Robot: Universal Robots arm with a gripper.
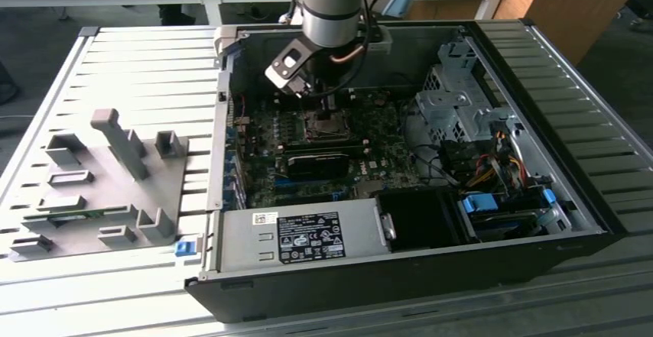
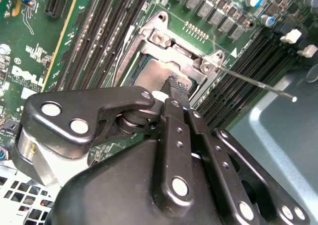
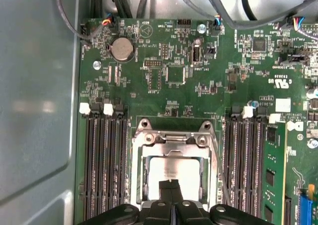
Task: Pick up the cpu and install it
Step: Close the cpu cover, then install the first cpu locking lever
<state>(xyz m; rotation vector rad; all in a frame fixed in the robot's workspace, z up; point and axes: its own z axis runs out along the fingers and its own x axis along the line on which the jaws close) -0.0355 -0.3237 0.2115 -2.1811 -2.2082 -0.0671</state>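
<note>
The cpu (image 3: 184,171) lies flat, silvery top up, inside the metal-framed socket (image 3: 171,139) on the green motherboard (image 3: 164,76). My gripper (image 3: 171,189) is right over it, its two black fingertips pressed together with no gap, resting at the chip's edge. In the second wrist view the same fingertips (image 2: 175,88) sit on the cpu (image 2: 149,78) within the socket frame (image 2: 159,38). In the exterior view the arm reaches down into the open computer case, with the gripper (image 1: 324,111) just above the socket (image 1: 329,129).
A thin socket lever (image 2: 258,86) sticks out sideways. Black memory slots (image 3: 104,165) flank the socket, and a green memory stick (image 3: 273,180) stands in one. Case walls (image 1: 219,123), a drive cage (image 1: 459,100), cables (image 1: 490,165) and the power supply (image 1: 306,238) surround the board. A grey fixture (image 1: 102,184) sits outside.
</note>
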